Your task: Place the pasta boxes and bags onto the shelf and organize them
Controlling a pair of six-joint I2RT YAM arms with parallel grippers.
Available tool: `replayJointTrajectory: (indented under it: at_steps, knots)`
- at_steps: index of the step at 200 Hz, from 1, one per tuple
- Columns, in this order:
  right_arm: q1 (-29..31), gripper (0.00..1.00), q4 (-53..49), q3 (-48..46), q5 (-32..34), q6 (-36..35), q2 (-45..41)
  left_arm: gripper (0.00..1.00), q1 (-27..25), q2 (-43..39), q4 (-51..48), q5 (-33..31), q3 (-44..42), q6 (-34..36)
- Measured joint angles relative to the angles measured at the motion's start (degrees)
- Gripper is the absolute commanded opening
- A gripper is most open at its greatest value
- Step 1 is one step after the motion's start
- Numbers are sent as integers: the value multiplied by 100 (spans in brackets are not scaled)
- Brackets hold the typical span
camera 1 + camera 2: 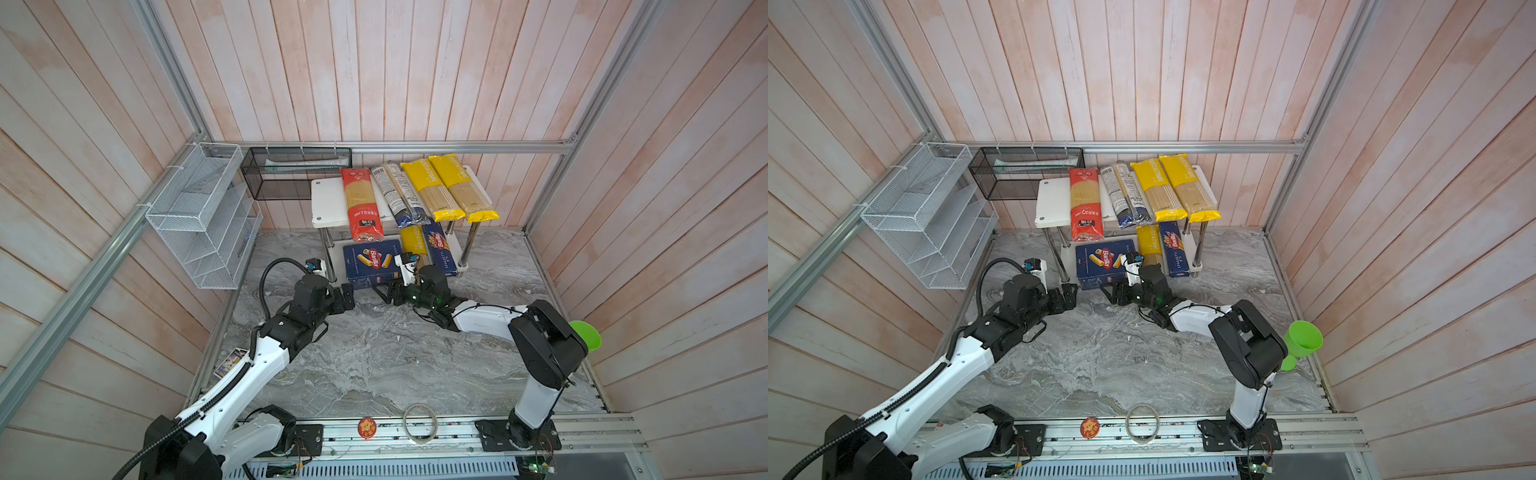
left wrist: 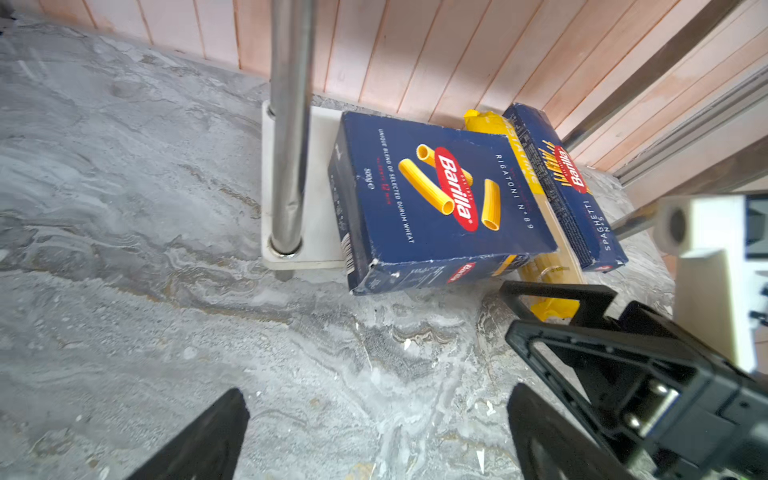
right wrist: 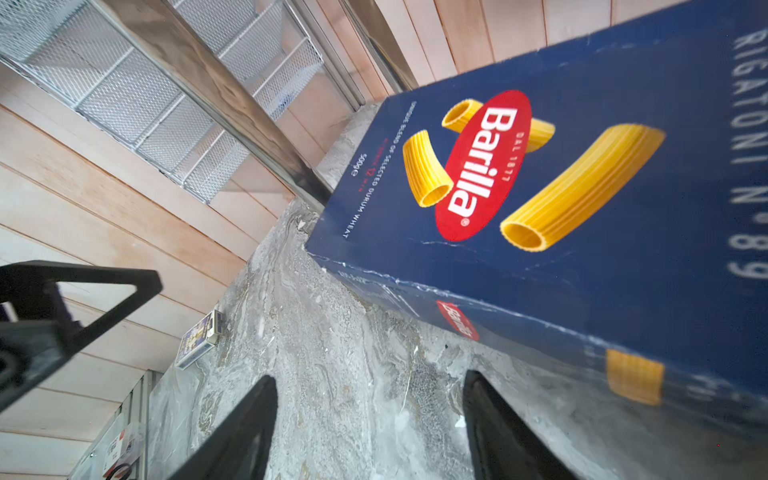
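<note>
This is a robot test cell in a lab, furnished like a pantry corner. Plank-pattern wall panels (image 1: pixel 374 62) hang on a bare aluminium frame (image 1: pixel 399 146), and the tabletop (image 1: pixel 374 353) carries a grey marble print. A left robot arm (image 1: pixel 266 357) and a right robot arm (image 1: pixel 544 345) are bolted to a slotted metal rail (image 1: pixel 457 434) at the front edge, near a small exposed circuit board (image 1: pixel 536 467). The household pieces are a white shelf (image 1: pixel 328 199) bearing pasta packs (image 1: pixel 432 187), a white wire rack (image 1: pixel 199 216) and a black mesh basket (image 1: pixel 291 174).
</note>
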Motion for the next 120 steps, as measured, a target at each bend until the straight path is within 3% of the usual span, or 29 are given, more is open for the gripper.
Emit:
replayJointTrajectory:
  at_steps: [41,120]
  knots:
    - [197,70,2,656,-81,83,531,100,160,-566,-173,9,-529,-177]
    - [236,70,-275,1849,-199,-22,1467,100,214,-695,-31,26,-951,-271]
